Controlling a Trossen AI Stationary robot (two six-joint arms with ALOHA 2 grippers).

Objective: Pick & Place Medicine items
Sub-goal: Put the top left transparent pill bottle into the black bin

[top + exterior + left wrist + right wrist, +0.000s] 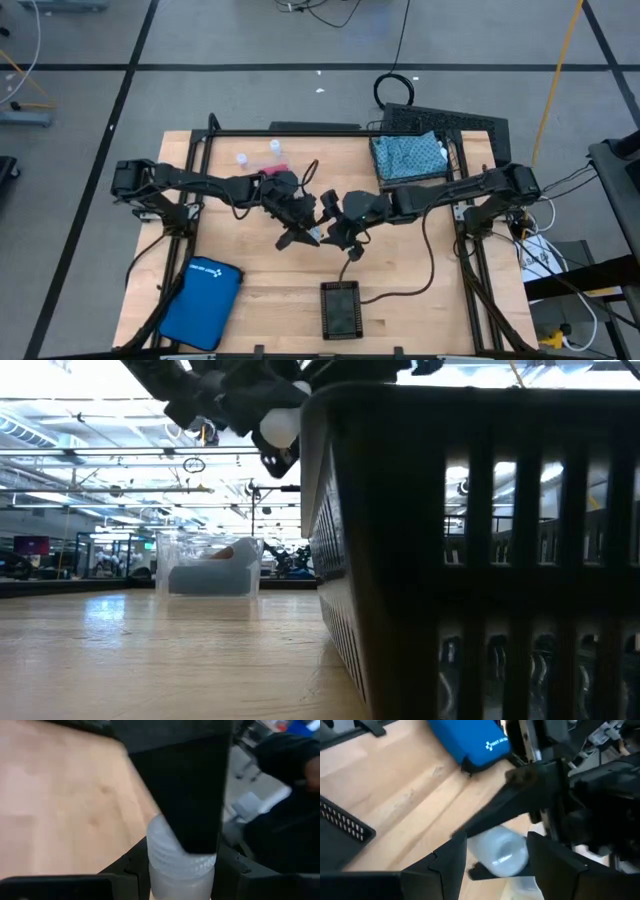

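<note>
One vial (177, 865) pinched in left hand (305, 236), right hand (338, 237) open around it, mid-surface. Two vials (258, 153) and one pink block (274, 169) near the far edge; one teal pouch (408, 155) at the far right corner.

Blue zip case (470, 740): white logo and small white lettering on lid, too small to read.

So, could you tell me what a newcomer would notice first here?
Both arms meet at the table's middle, where the left hand grips a white vial and the right hand is open around it. A bright blue zip case lies at the front left corner, and a teal pouch at the back right.
</note>
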